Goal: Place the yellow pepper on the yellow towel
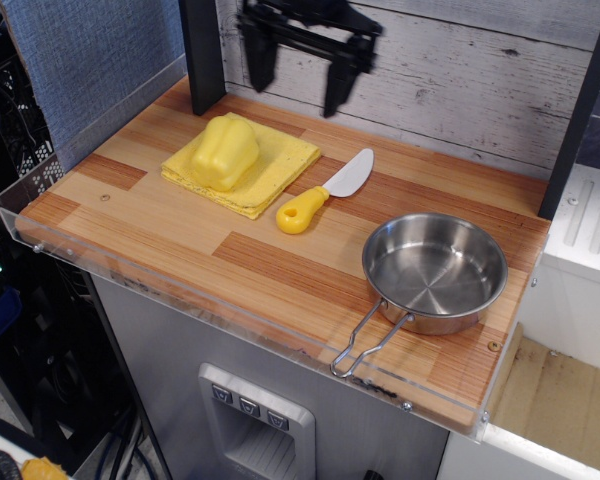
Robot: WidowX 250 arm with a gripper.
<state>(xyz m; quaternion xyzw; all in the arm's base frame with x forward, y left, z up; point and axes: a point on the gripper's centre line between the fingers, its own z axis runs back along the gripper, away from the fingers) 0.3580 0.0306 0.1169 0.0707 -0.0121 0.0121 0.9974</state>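
Note:
The yellow pepper (pixel 221 152), glossy and pale yellow, lies on the yellow towel (pixel 276 164), a folded square of cloth at the back left of the wooden counter. My gripper (pixel 298 85) is open and empty. It hangs high above the counter, up and to the right of the pepper, in front of the grey plank wall. Its two black fingers (pixel 337 78) point down, well apart from each other and clear of the pepper.
A small knife with a yellow handle (pixel 325 192) lies right of the towel. A round steel pan (pixel 435 270) with a wire handle stands at the front right. A clear plastic rim (pixel 180 290) edges the counter. A dark post (pixel 202 55) stands at the back left.

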